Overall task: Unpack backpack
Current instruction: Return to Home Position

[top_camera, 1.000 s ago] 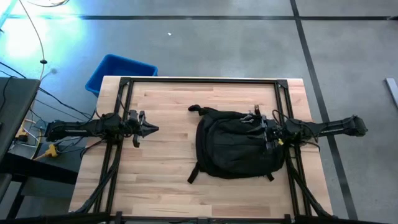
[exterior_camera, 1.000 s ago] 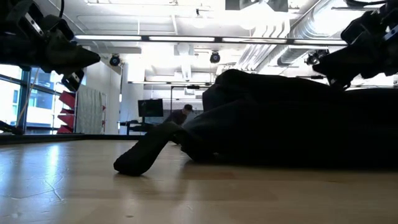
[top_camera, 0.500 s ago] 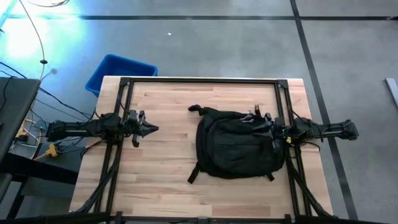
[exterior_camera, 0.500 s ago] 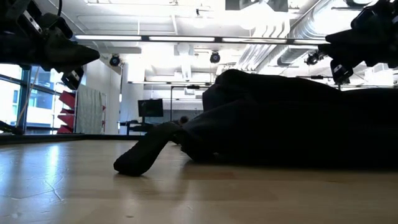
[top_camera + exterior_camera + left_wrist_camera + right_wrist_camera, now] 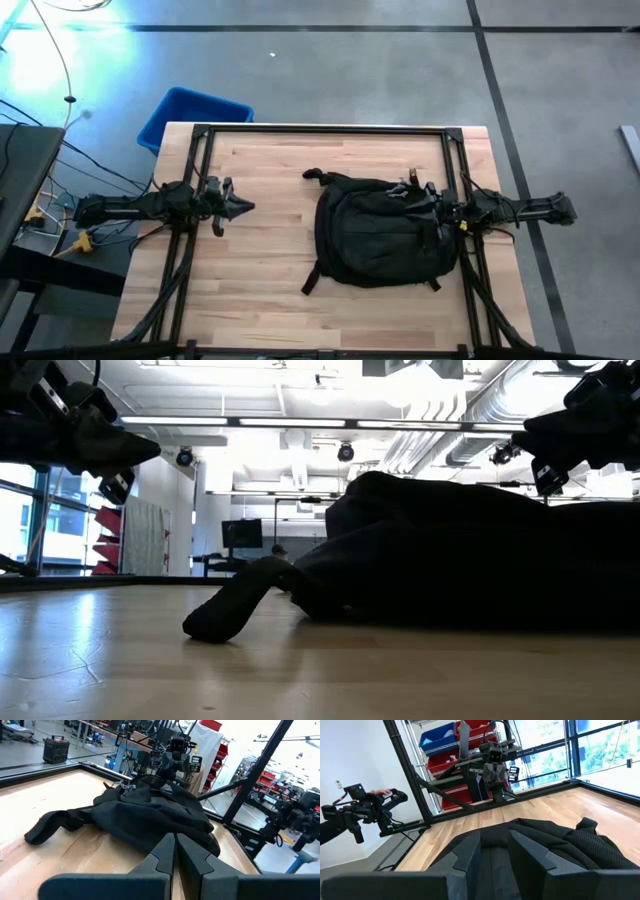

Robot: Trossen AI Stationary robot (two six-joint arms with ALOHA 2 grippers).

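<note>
The black backpack [image 5: 385, 230] lies flat on the right half of the wooden table. Its top loop [image 5: 312, 176] and one strap end [image 5: 225, 615] rest on the wood. My right gripper [image 5: 495, 834] hovers level just above the backpack's right end [image 5: 418, 200]. Its fingers stand a little apart, with nothing that I can see between them. My left gripper [image 5: 248, 207] waits shut above the table's left part. It points level at the backpack [image 5: 150, 810] from well clear of it.
A blue bin [image 5: 192, 115] stands on the floor beyond the table's far left corner. Black frame rails [image 5: 320, 130] run along the far edge and down both sides. Bare wood [image 5: 265, 260] lies between my left gripper and the backpack.
My right gripper has risen a little off the backpack's top and tipped slightly up to level. The backpack has stayed where it was.
</note>
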